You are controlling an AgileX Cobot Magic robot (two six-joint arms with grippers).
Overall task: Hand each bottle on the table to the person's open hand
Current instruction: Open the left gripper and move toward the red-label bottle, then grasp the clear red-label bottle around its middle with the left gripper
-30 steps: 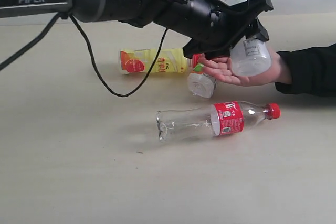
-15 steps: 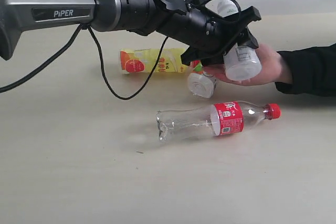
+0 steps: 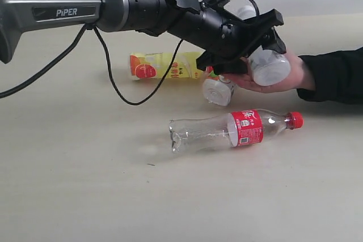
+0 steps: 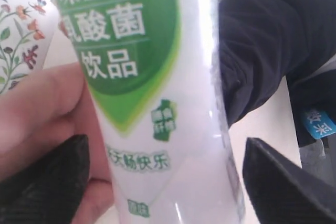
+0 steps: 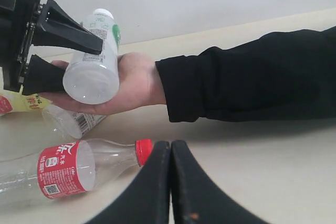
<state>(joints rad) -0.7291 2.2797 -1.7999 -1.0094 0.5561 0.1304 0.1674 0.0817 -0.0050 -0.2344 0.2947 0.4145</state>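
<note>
A white-capped bottle with a green-white label (image 3: pixel 269 66) (image 4: pixel 157 103) (image 5: pixel 94 72) lies in the person's open hand (image 3: pixel 292 75) (image 5: pixel 134 82). My left gripper (image 3: pixel 258 55) (image 4: pixel 168 182) (image 5: pixel 84 66) stands open around it, a finger on each side and slim gaps showing. On the table (image 3: pixel 85 185) lie the yellow bottle (image 3: pixel 164 65), a second white bottle (image 3: pixel 217 90) below the hand, and the clear red-labelled bottle (image 3: pixel 238 128) (image 5: pixel 63 169). My right gripper (image 5: pixel 170 148) is shut and empty, held well above the table.
The person's black sleeve (image 3: pixel 334 75) (image 5: pixel 252 77) reaches in from the right edge. A black cable (image 3: pixel 122 97) hangs from the left arm down over the table beside the yellow bottle.
The left gripper's jaws have spread apart and the white-capped bottle has settled lower into the palm. The left arm shifted slightly a second ago. The other bottles have not moved.
</note>
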